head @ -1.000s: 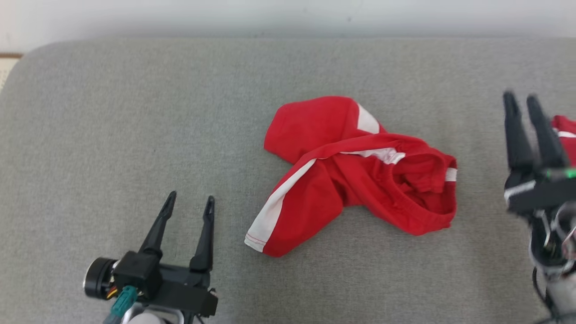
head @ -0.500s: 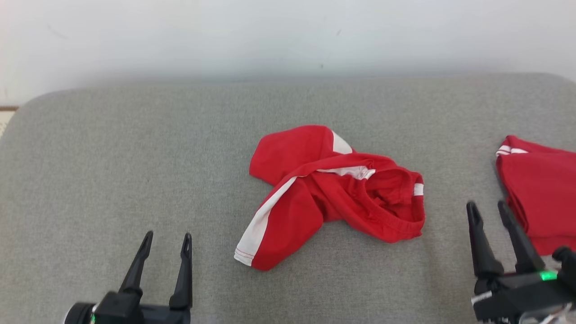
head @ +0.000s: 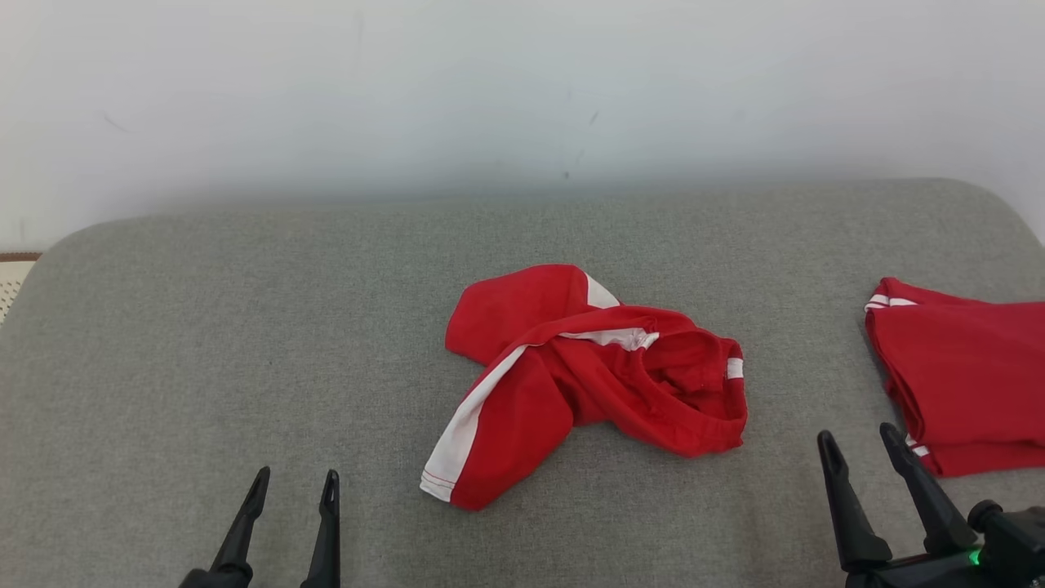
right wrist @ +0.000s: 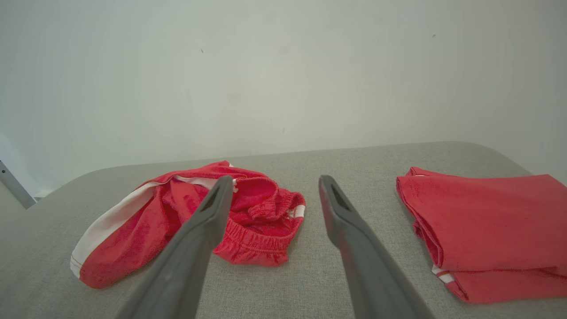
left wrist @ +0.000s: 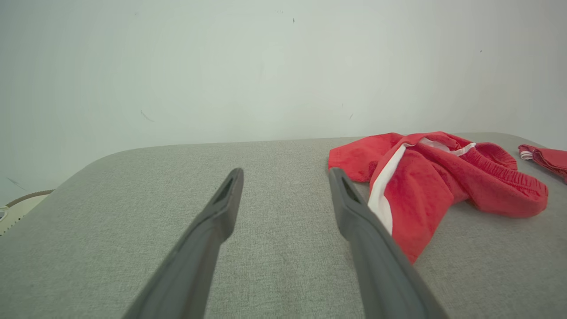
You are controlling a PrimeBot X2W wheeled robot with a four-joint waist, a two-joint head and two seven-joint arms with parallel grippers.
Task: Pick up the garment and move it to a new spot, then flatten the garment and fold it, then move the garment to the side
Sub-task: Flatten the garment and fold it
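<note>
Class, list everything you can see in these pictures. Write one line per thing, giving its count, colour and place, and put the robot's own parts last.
crumpled garment: one, red with white stripes, near the middle of the padded surface, nothing touching it
folded garment: one, red with white trim, on the surface at the robot's right, apart from the crumpled one
padded surface: one, grey, under both garments
wall: one, white, behind the surface
left hand: one, dark fingers, open and empty, lower left of the head view
right hand: one, dark fingers, open and empty, lower right, near the folded garment
</note>
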